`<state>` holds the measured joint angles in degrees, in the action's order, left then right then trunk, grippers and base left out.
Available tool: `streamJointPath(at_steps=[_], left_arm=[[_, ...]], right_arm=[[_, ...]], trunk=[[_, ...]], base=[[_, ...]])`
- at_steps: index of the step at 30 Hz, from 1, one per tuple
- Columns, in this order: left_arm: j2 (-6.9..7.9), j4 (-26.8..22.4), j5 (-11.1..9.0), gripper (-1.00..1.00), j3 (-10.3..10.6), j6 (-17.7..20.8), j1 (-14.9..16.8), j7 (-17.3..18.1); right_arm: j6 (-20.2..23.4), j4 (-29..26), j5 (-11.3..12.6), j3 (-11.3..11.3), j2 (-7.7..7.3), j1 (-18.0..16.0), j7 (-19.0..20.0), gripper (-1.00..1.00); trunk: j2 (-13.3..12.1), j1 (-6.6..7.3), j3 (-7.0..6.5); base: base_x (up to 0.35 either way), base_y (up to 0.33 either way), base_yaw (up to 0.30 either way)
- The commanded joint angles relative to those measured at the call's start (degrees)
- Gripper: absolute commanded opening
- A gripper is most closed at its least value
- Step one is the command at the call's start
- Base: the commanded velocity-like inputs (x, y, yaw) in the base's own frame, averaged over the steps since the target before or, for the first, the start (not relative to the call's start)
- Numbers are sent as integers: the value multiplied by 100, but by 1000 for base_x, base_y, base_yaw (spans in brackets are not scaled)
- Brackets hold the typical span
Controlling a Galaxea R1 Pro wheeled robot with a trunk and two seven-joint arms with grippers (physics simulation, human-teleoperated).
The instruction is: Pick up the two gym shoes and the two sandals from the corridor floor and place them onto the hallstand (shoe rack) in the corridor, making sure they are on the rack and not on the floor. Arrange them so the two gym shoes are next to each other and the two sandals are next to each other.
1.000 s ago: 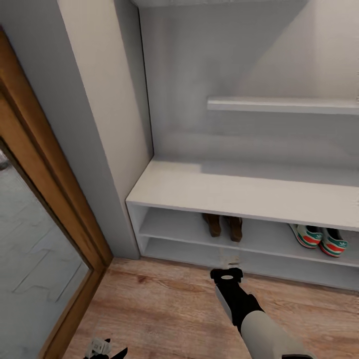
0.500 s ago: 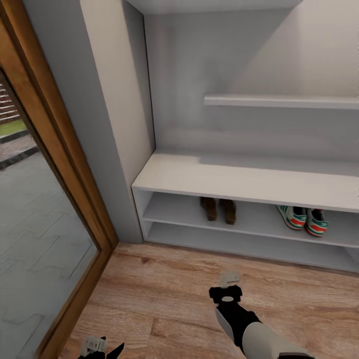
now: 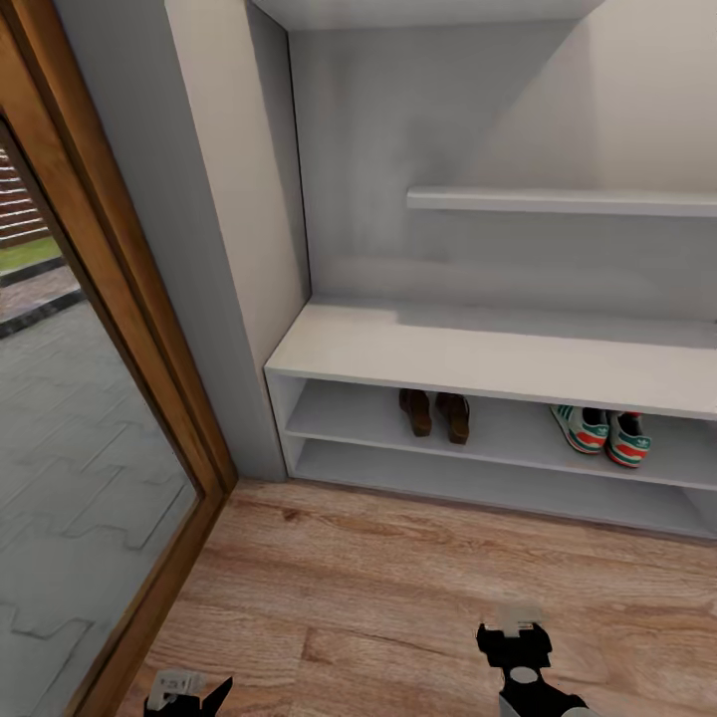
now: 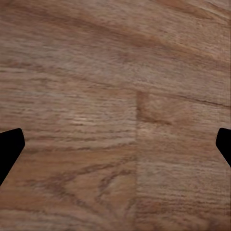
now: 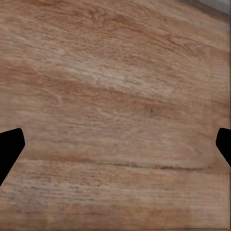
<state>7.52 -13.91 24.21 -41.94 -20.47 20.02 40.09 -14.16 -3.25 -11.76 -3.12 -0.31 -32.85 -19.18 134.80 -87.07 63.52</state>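
Both pairs sit on the upper open shelf of the hallstand (image 3: pixel 478 360) — a smooth pale grey-white unit with a long flat top. The two sandals (image 3: pixel 436 414), dark brown leather, stand side by side near the shelf's middle; the two gym shoes (image 3: pixel 600 435), white with green stripes and red-orange heels, touch each other further right. The left gripper (image 3: pixel 187 691) and the right gripper (image 3: pixel 515 630) hang over the grainy wood-plank corridor floor (image 3: pixel 378 588) — jaws spread wide on both, nothing between them.

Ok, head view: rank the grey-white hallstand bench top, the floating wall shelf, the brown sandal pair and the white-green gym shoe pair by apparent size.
1. Grey-white hallstand bench top
2. Floating wall shelf
3. White-green gym shoe pair
4. Brown leather sandal pair, clearly smaller, so not a tie.
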Motion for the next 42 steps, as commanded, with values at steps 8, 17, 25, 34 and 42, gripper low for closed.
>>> streamJointPath(at_steps=[8, 17, 25, 34, 42], left_arm=[[24, 3, 65, 100, -66, -27, -7, -38], [76, 3, 59, 100, -68, -23, -13, -44], [83, 9, 66, 100, -69, -18, -10, -168], [70, 29, 59, 100, -61, -26, -15, -749], [63, 70, 58, 100, -60, -27, -12, -1013]], right_arm=[[-458, 20, -48, -30, -432, 286, -16, 100], [-488, 131, -50, -23, -447, 327, -16, 100], [-494, 158, -46, -22, -276, 332, -16, 100], [-494, 166, -46, -26, -182, 346, 43, 100], [-495, 164, -46, -30, -40, 375, 93, 100]], trunk=[[2, 1, 4], [2, 1, 4], [-199, 111, -86], [-560, 309, -247], [-881, 484, -391]], base=[[0, 0, 0], [0, 0, 0], [0, 0, -132], [0, 0, -288], [0, 0, -299]])
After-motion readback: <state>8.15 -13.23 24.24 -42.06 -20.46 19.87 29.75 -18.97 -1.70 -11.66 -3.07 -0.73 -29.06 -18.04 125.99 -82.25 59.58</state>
